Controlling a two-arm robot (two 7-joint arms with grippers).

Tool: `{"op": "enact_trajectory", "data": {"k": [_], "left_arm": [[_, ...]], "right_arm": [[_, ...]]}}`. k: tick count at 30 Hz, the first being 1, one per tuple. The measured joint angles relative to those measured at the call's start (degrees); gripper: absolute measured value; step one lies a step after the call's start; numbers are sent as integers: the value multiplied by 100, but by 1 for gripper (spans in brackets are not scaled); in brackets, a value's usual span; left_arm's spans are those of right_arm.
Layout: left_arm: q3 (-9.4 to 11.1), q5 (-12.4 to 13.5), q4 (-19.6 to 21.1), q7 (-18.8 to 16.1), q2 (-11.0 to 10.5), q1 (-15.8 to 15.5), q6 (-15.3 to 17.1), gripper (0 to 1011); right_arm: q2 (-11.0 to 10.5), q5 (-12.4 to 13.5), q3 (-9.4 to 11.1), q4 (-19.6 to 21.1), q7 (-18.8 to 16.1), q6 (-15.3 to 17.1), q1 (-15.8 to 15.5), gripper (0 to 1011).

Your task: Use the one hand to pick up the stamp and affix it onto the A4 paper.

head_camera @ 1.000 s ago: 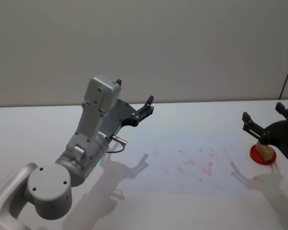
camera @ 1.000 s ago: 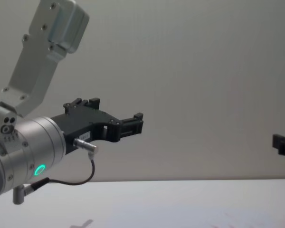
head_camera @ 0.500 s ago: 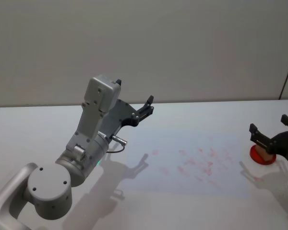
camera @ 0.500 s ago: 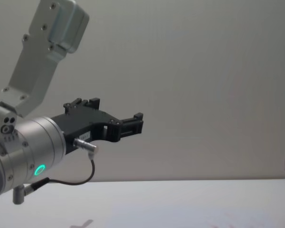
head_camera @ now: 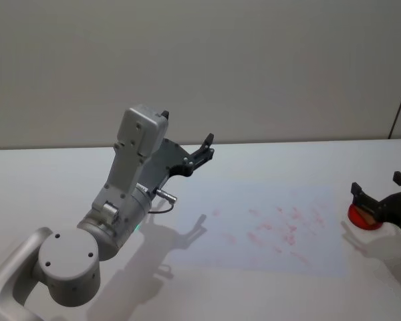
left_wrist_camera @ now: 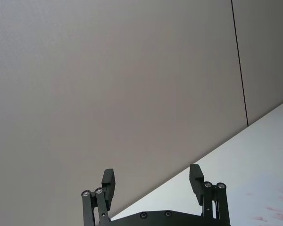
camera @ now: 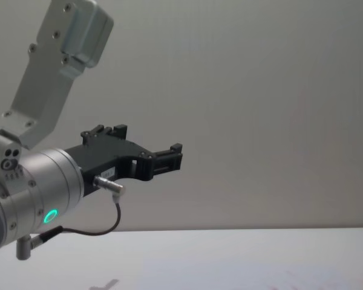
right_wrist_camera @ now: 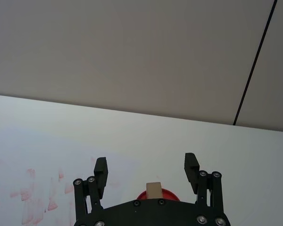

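The stamp (right_wrist_camera: 153, 189), a small wooden block, stands upright on a round red pad (head_camera: 359, 215) at the table's right edge. My right gripper (head_camera: 377, 185) hangs low over it, open, with a finger on either side and neither touching it; the right wrist view shows the block centred between the fingers (right_wrist_camera: 100, 172) of the right gripper (right_wrist_camera: 146, 170). The A4 paper (head_camera: 254, 231), covered in faint red stamped marks, lies flat in the middle of the table, left of the pad. My left gripper (head_camera: 204, 150) is open and raised high at the left, pointing at the wall.
The bulky silver left arm (head_camera: 123, 194) rises over the table's left part, and its shadow falls on the paper's left edge. The white table (head_camera: 67, 174) ends at a grey wall behind. The red pad lies close to the table's right edge.
The right gripper has dropped and drawn back towards the right edge, still open, coming down around the stamp. The left arm has not moved.
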State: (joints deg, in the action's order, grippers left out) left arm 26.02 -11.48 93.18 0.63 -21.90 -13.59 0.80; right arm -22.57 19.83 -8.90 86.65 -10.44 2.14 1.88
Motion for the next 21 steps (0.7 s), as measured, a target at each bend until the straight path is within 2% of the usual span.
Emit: {"op": "enact_trajectory", "data": {"k": [21], "left_arm": [[0, 0, 0, 0, 0, 0, 0, 1001]], "right_arm": [[82, -128, -23, -577, -156, 128, 239, 1001]]}}
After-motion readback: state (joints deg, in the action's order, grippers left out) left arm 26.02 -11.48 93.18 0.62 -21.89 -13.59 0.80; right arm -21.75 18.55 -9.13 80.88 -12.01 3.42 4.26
